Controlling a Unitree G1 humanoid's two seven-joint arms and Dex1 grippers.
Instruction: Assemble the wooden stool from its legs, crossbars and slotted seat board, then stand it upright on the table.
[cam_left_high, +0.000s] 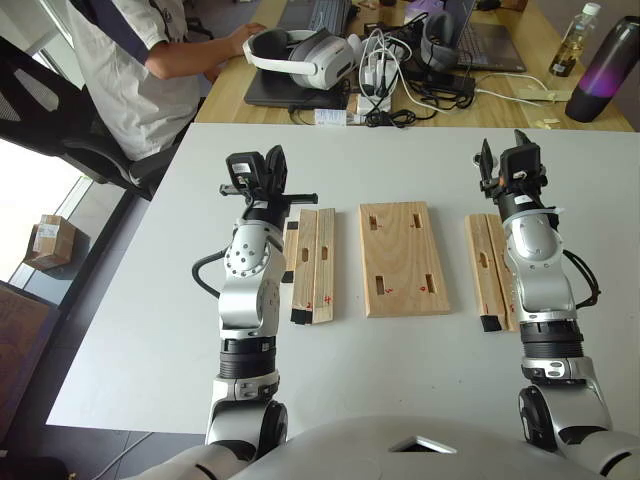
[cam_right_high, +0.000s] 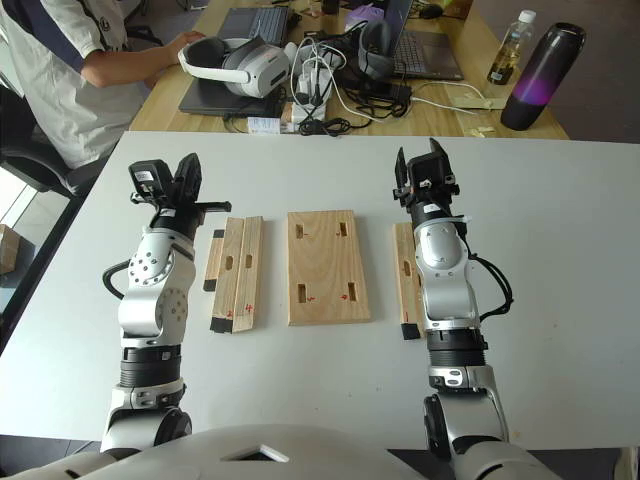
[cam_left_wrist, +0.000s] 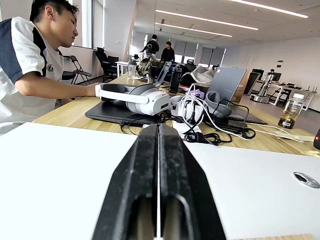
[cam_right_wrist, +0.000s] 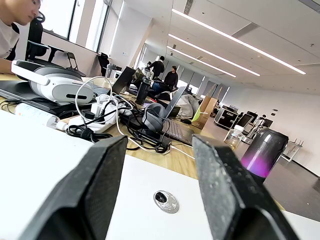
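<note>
The slotted seat board (cam_left_high: 403, 258) lies flat in the middle of the white table (cam_left_high: 150, 330). Left of it lie two slotted wooden legs (cam_left_high: 314, 265) side by side, with a short light-wood crossbar piece with black ends along their outer edge. Another pair of legs (cam_left_high: 489, 268) lies right of the board. My left gripper (cam_left_high: 274, 166) hovers past the far end of the left legs, its fingers (cam_left_wrist: 135, 190) pressed together on nothing. My right gripper (cam_left_high: 507, 157) hangs beyond the far end of the right legs, open and empty, with the fingers (cam_right_wrist: 95, 190) wide apart.
Behind the white table stands a wooden desk (cam_left_high: 240, 95) with a headset (cam_left_high: 300, 52), laptops, cables, a bottle (cam_left_high: 571, 40) and a dark cylinder (cam_left_high: 605, 72). A seated person works at its left end. A small round cap (cam_right_wrist: 165, 201) sits in the tabletop.
</note>
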